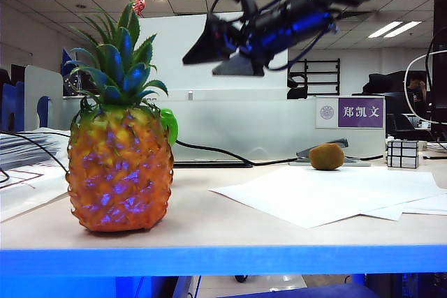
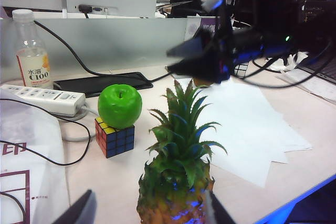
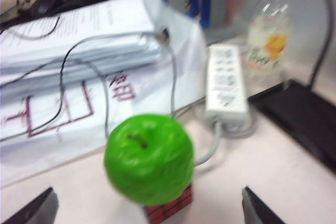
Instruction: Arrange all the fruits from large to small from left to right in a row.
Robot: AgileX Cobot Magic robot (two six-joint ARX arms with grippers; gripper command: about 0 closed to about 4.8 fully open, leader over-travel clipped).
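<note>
The large pineapple [image 1: 120, 169] stands upright near the table's front left. In the left wrist view its crown [image 2: 181, 129] shows between the wide-apart fingers of my left gripper [image 2: 147, 214], which is open and holds nothing. The green apple [image 3: 148, 158] rests on top of the puzzle cube [image 2: 114, 137], behind the pineapple. My right gripper [image 1: 209, 59] hangs in the air above the table and points towards the apple [image 2: 120, 105]. It is open, with fingers [image 3: 38, 211] far to either side of the apple and not touching it. The brown kiwi [image 1: 327, 156] lies at the back right.
A silver mirror cube [image 1: 403, 153] stands right of the kiwi. White paper sheets [image 1: 328, 193] cover the right half of the table. A power strip [image 2: 44, 98], cables, a bottle [image 2: 31, 51] and a stack of papers [image 3: 79, 35] lie beyond the apple.
</note>
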